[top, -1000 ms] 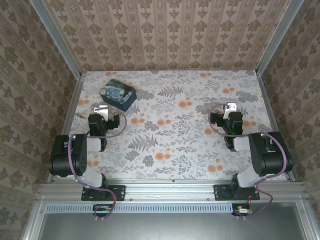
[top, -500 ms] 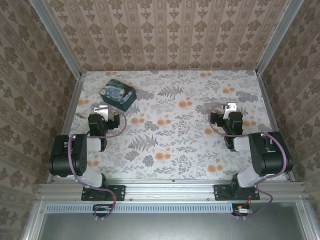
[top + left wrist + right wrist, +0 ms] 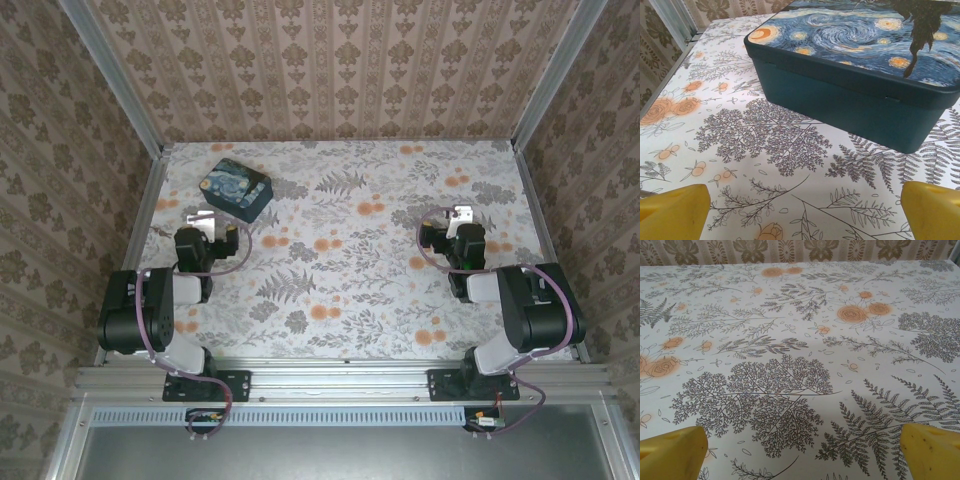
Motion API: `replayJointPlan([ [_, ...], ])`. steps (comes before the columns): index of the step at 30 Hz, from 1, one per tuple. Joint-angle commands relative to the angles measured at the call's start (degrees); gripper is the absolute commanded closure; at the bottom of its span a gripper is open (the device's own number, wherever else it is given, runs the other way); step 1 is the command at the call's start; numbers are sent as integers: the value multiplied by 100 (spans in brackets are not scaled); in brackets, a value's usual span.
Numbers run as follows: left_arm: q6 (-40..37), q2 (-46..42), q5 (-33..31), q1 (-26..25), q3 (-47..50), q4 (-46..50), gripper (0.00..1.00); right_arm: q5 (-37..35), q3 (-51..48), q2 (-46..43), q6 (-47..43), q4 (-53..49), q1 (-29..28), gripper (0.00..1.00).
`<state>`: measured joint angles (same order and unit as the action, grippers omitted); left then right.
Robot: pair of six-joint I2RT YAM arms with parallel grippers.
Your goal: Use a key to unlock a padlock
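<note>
The padlock and the key are out of view. A dark teal box (image 3: 236, 188) with a swirling night-sky lid sits at the back left of the table. My left gripper (image 3: 208, 232) hovers just in front of the box. In the left wrist view the box (image 3: 850, 95) stands shut a short way ahead. There the left gripper (image 3: 805, 217) is open, with yellow fingertips (image 3: 675, 207) at both lower corners and bare cloth between them. My right gripper (image 3: 458, 228) is on the right side. It (image 3: 802, 455) is open too, its yellow fingertips (image 3: 932, 450) wide apart over the cloth.
A floral tablecloth (image 3: 350, 260) covers the table. Patterned walls stand at the back and on both sides, with metal rails (image 3: 140, 215) along the left and right edges. The arm bases sit on the near rail.
</note>
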<state>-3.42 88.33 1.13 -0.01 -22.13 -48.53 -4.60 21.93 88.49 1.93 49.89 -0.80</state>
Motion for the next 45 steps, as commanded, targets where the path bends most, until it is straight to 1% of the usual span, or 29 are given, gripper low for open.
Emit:
replayJointPlan([
  [1,231,-377,-35,106,-425,763,0,-178,224,-204,86,-332,-34,0],
  [2,369,-624,-356,104,-658,1424,0,-287,332,-337,116,-542,-43,0],
  [3,500,-798,-747,106,-916,1955,0,-454,521,-505,163,-1087,-60,3],
  [4,635,-897,-905,131,-1138,2373,0,-682,772,-618,242,-1629,-105,5],
  [5,850,-932,-930,206,-1422,2760,0,-816,1029,-738,355,-2380,-139,5],
  [6,1166,-889,-959,266,-1771,3260,0,-799,1243,-826,426,-2893,-168,7],
  [7,1428,-807,-905,324,-2053,3613,0,-817,1374,-833,482,-3216,-225,7],
  [8,1760,-660,-900,364,-2406,4046,0,-866,1467,-1055,530,-3435,-314,7],
  [11,2524,-220,-638,400,-3257,4855,0,-1040,1630,-1329,561,-3858,-681,7],
  [13,2933,140,-279,416,-3843,5300,0,-1046,1786,-1481,556,-4154,-920,7],
  [15,3287,605,251,437,-4527,5734,0,-1093,1945,-1625,558,-4387,-1191,7],
  [17,3624,974,611,432,-4940,5849,0,-1059,2008,-1772,682,-4438,-1446,7],
  [18,3821,1130,677,439,-5110,5872,0,-986,2001,-1836,784,-4399,-1584,7],
  [21,4081,1551,581,455,-5460,5830,0,-862,2020,-1869,1013,-4316,-1981,7],
  [23,4124,1834,452,451,-5674,5742,0,-868,2102,-1792,1027,-4312,-2264,7],
  [27,4035,2715,741,469,-6521,5803,0,-897,2391,-1484,921,-4429,-2684,7],
  [30,3922,3207,865,468,-7075,5959,0,-940,2633,-1274,807,-4542,-2915,7],
  [32,3864,3424,1022,477,-7305,5987,0,-890,2750,-1160,737,-4596,-3015,6],
  [36,3577,3811,1265,454,-7862,6355,1,-797,2934,-983,670,-4728,-3153,6],
  [38,3435,3984,1587,443,-8087,6458,3,-792,2965,-940,680,-4768,-3181,6],
  [40,3212,4126,1937,394,-8285,6573,6,-778,2983,-939,681,-4816,-3190,6],
  [45,1901,4470,2445,-72,-9156,7697,9,-805,3101,-1012,539,-5091,-3189,5],
])
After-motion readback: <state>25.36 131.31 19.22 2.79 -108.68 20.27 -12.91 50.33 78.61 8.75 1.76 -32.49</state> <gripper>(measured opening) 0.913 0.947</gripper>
